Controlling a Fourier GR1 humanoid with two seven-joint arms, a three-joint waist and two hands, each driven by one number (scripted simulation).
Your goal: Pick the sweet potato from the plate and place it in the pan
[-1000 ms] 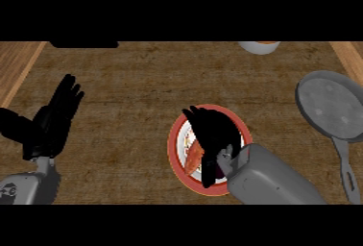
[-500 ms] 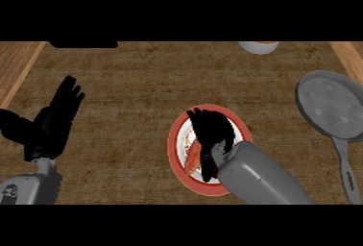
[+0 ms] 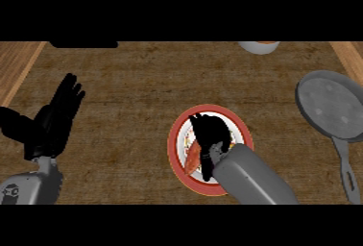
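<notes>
Directly over the plate (image 3: 172,144) lies the right robot hand (image 3: 210,133), palm down, its grey forearm coming in from the lower edge and hiding the near part of the red rim. Only an orange sliver of the sweet potato (image 3: 192,154) shows, just to the left of this robot hand and underneath it, on the plate's white centre. Most of the sweet potato is hidden, so I cannot tell whether the right robot hand is grasping it or only lying released on top of it.

Off to the right of that robot hand, well apart from the plate, the grey pan (image 3: 328,103) lies flat on the bench (image 3: 135,86), its round part farther out and its long handle running back toward the lower edge of the view.

Far to the left, the left robot hand (image 3: 48,126) rests released near the view's left edge, its fingers (image 3: 68,93) straight and pointing away from the robot, touching none of the things.

Beyond the right robot hand and a little to its right, a pale round vessel (image 3: 259,46) is cut off by the top of the view.
</notes>
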